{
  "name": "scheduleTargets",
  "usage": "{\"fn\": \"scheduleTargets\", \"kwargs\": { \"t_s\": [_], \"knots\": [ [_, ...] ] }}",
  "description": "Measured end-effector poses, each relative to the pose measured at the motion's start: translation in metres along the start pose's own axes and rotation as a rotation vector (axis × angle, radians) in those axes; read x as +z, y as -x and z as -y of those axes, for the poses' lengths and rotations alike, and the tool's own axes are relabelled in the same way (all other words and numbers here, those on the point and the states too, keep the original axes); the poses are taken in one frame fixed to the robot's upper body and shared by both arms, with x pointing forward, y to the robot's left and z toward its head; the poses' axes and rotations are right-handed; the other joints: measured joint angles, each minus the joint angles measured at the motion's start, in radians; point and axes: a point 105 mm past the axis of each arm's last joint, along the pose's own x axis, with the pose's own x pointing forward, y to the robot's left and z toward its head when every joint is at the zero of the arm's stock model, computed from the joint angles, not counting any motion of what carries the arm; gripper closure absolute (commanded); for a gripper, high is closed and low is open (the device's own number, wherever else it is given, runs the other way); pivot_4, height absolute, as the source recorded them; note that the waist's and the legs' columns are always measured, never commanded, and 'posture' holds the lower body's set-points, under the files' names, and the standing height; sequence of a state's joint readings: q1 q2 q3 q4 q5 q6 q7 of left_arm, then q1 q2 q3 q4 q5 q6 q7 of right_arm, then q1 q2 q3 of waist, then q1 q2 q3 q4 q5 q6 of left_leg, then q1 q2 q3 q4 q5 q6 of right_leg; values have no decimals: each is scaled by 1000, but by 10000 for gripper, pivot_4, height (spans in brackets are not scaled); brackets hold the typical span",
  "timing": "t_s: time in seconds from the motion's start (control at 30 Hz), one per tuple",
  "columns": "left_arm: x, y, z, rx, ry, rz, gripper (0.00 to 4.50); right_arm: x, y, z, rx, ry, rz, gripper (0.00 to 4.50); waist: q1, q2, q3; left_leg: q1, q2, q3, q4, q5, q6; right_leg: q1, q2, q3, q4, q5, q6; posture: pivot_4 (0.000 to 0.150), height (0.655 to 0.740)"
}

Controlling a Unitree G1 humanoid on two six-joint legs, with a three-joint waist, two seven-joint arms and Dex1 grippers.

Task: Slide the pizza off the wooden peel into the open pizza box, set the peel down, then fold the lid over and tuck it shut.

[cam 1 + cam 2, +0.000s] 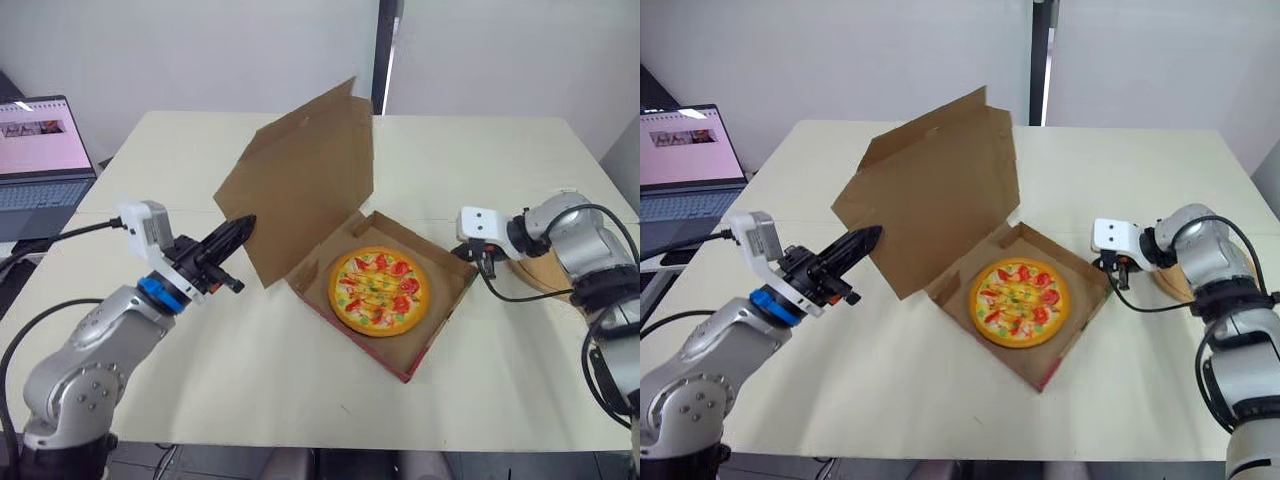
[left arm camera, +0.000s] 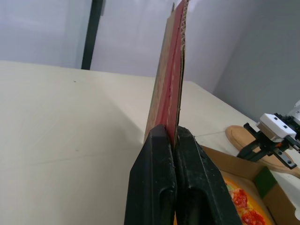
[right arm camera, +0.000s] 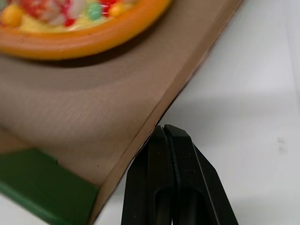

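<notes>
The pizza point(image 1: 380, 290) lies flat inside the open cardboard box point(image 1: 445, 325) at the table's middle. The box lid point(image 1: 310, 170) stands nearly upright on the box's left side, its red outer face point(image 2: 164, 93) seen edge-on in the left wrist view. My left gripper point(image 1: 245, 222) is shut, with its tips against the lid's free left edge. My right gripper point(image 1: 487, 262) is shut too, its tips point(image 3: 165, 127) low beside the box's right wall point(image 3: 154, 112) and just above the table. The wooden peel point(image 1: 540, 272) lies on the table under my right forearm.
An open laptop point(image 1: 40, 150) sits at the far left, off the table's corner. A green patch point(image 3: 42, 183) marks the box wall near a corner. Cables trail from both arms. The cream table point(image 1: 250, 380) has bare room in front of the box.
</notes>
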State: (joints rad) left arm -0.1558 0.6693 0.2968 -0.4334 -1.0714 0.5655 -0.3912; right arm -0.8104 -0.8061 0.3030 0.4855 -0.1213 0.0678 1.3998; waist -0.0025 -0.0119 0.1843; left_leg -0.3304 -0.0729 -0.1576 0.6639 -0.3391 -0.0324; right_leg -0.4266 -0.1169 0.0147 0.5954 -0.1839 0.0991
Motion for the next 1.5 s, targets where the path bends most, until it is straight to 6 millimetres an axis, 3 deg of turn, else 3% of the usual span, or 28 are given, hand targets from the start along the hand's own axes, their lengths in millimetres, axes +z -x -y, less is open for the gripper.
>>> {"fn": "scheduleTargets", "kwargs": {
  "t_s": [0.43, 0.6, 0.77, 0.8, 0.9, 1.07, 1.2, 1.4, 1.5],
  "knots": [
    [9, -30, -25, -108, -81, -41, 45000, 47, 7, -62, 82, -90, 168, 44767, 1, 0, 0, 0, 0, -1, 1, 0, 0, 0, 0, 0, 1, 1, 1, 1500, 7400],
    [10, -38, -31, -134, -99, -61, 45000, 60, 7, -76, 76, -143, 228, 44767, 2, 0, 0, -1, -1, -2, 1, 0, 0, 0, 0, -1, 0, 1, 1, 1500, 7400],
    [8, -41, -31, -163, -108, -74, 45000, 59, 9, -76, 14, -205, 246, 44767, 4, 0, 0, -1, -1, -2, 1, 0, 0, 0, -1, -1, 0, 1, 2, 1500, 7400],
    [9, -42, -32, -166, -113, -76, 45000, 56, 12, -73, -10, -226, 252, 44767, 5, 0, 0, -1, -1, -2, 2, 0, 0, 0, -1, -1, 0, 1, 2, 1500, 7400],
    [10, -43, -34, -171, -133, -84, 45000, 52, 32, -51, -143, -291, 314, 39291, 5, 0, 0, -1, -1, -1, 2, 0, 0, 0, -1, -1, 0, 2, 2, 1500, 7400],
    [11, -45, -36, -177, -153, -86, 45000, 66, 62, -2, -402, -366, 494, 21391, 0, 0, 0, 0, -1, -1, 2, 0, 0, 0, 0, -1, 1, 2, 1, 1500, 7400],
    [10, -46, -34, -191, -156, -87, 45000, 58, 62, 30, -575, -476, 529, 7606, 0, 0, 0, -1, -1, -1, 2, 0, 0, -1, 0, -1, 1, 3, 1, 1500, 7400],
    [9, -48, -36, -184, -154, -88, 45000, 64, 45, 69, -677, -620, 601, 7606, -5, 0, 0, -2, -1, -1, 2, 0, 0, -3, -1, 0, 1, 3, 0, 1500, 7400],
    [8, -49, -36, -184, -157, -90, 45000, 68, 38, 75, -650, -629, 614, 7606, -2, 0, 0, -3, -1, -2, 2, 0, 0, -4, -1, -1, 0, 3, 0, 1500, 7400]
  ]
}}
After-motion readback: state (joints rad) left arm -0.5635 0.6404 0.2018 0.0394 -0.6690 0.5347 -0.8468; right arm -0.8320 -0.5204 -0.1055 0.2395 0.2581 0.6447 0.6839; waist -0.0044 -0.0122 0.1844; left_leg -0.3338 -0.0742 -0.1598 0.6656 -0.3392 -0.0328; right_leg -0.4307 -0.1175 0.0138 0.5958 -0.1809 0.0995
